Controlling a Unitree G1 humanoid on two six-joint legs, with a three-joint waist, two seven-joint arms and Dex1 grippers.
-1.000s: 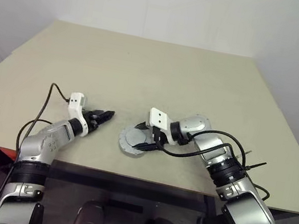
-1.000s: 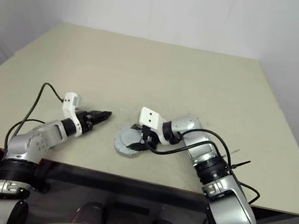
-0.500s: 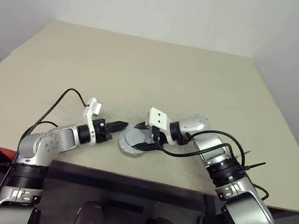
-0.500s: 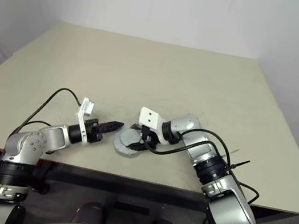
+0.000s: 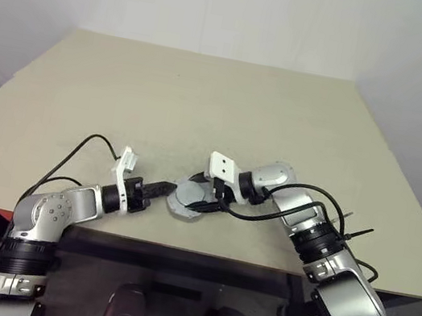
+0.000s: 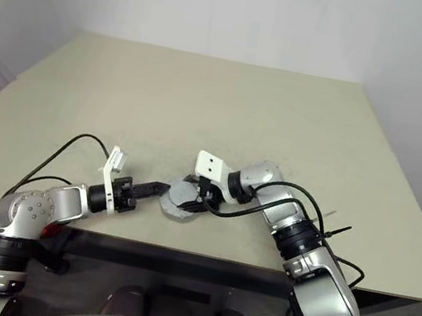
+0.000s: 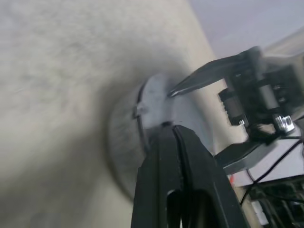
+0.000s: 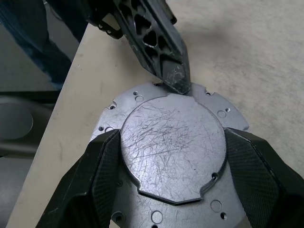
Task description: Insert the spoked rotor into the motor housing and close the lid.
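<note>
The lid (image 8: 171,147), a scratched grey disc with a scalloped, holed edge, lies flat on the motor housing (image 7: 124,142) near the table's front edge. My right gripper (image 5: 197,201) reaches in from the right, and its fingers (image 8: 95,180) press against opposite sides of the lid's raised centre. My left gripper (image 5: 166,189) is shut, pointing right, with its tip (image 8: 173,78) touching the lid's rim on the side away from my right wrist. The spoked rotor is hidden.
The beige table (image 5: 203,108) stretches bare behind the parts. Its front edge (image 5: 179,244) runs just below the housing. A black cable (image 5: 283,212) loops off my right forearm.
My left gripper went from part open to shut, and swung right and down until its tip met the lid's rim. My right gripper and the housing stayed put.
</note>
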